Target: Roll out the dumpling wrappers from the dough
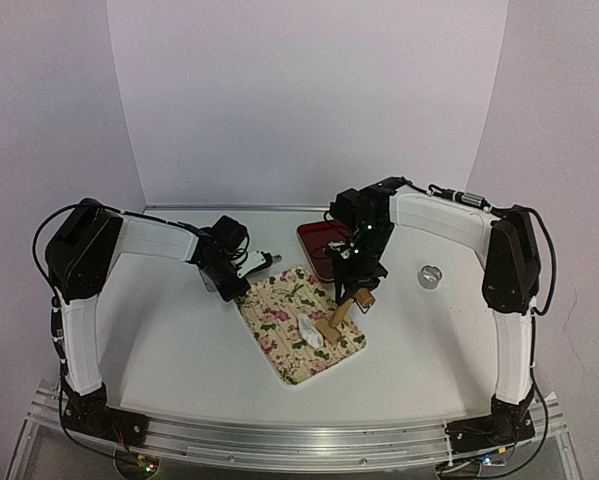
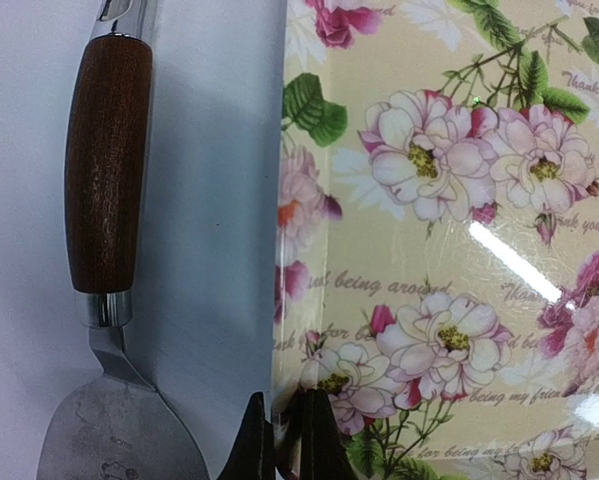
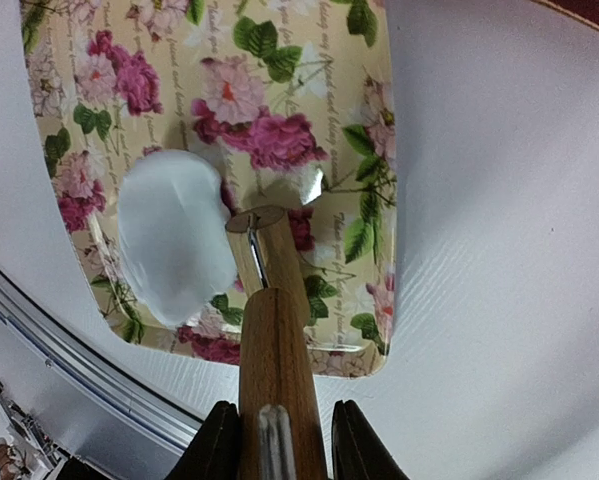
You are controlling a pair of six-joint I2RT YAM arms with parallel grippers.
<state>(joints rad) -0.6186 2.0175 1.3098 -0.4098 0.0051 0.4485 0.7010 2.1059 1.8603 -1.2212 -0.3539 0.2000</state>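
The right claw [image 3: 279, 440] gripped the wooden handle of a roller [image 3: 274, 330], whose far end sat just beside the dough [image 3: 174, 235]. The dough, a pale, soft-edged patch, lay on the floral tray [image 3: 279, 70], towards one end. The left claw [image 2: 284, 455] was clenched at the tray's rim; whether it pinched the rim was unclear. A spatula [image 2: 107, 170] lay on the table [image 2: 209, 200] beside the tray.

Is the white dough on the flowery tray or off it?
On it. The dough lies on the floral tray, near one edge, flowers showing around it.
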